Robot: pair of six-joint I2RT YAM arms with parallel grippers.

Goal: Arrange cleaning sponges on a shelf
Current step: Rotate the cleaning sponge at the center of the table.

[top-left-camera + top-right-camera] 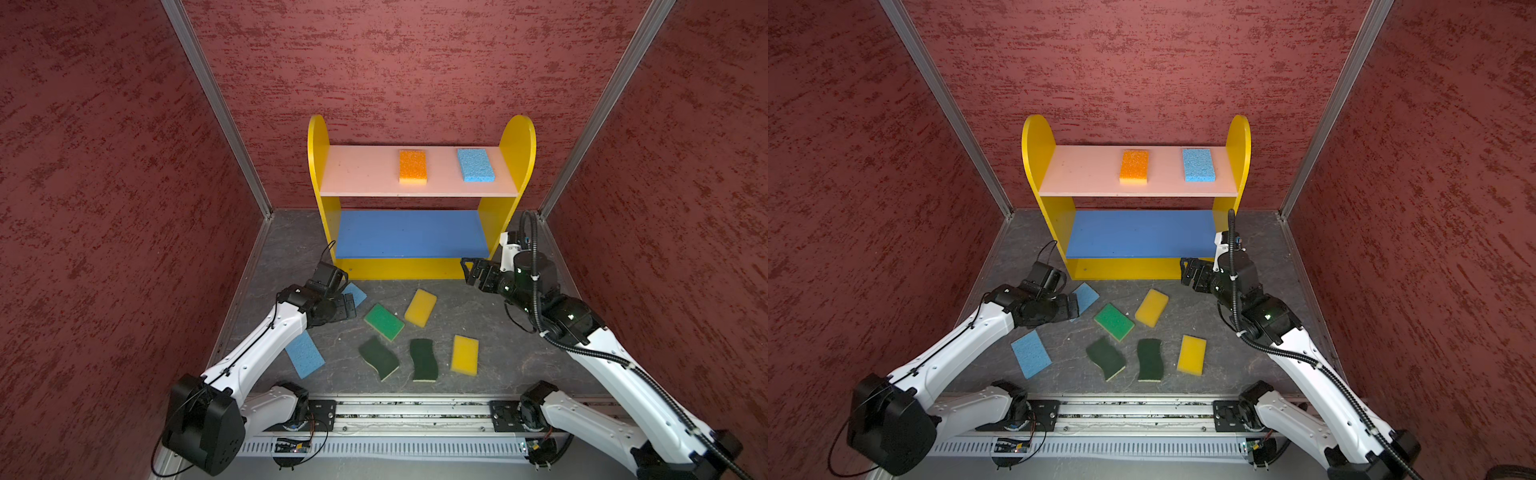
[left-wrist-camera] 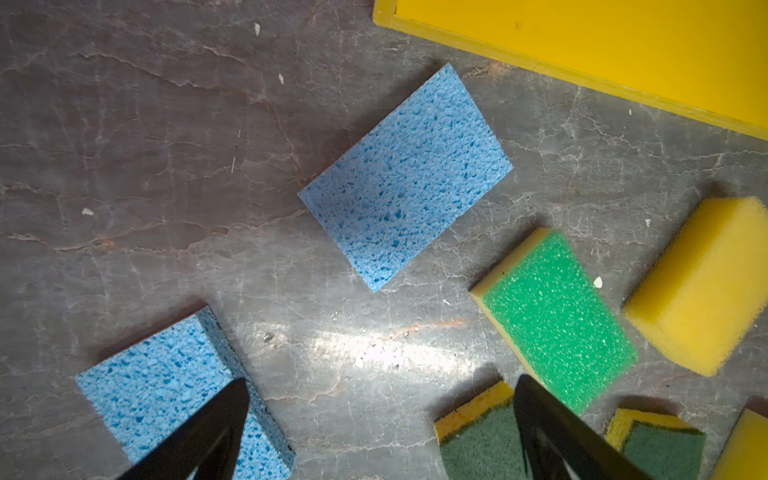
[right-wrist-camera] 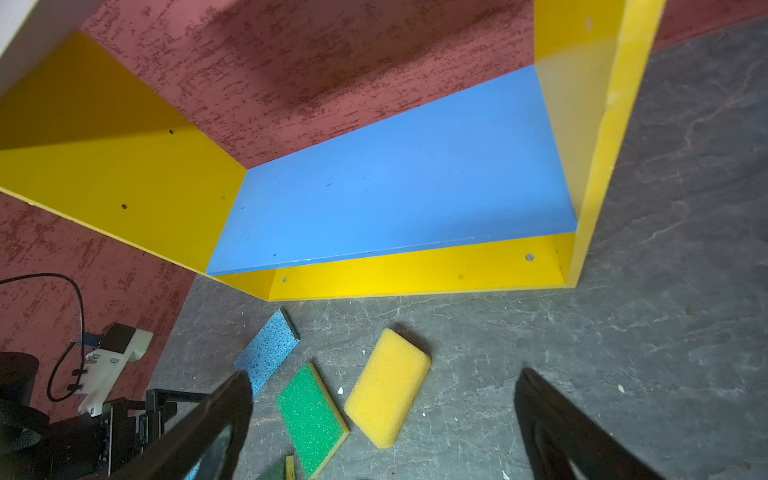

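Near shelf front edge: right jaws spread wide, holding nothing.

Three walls with a rough dark red surface close the space, joined by grey metal corner strips. The floor is dark grey, stone-like, with pale cracked veins and a bright reflection of light.

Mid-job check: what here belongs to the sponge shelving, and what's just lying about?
Job: yellow-sided three-tier shelf; orange-topped foam sponge and light blue sponge on its pink board; floor sponges: two light blue, two yellow, one bright green, two dark green wavy.
Lying about: white crumbs on the grey floor.
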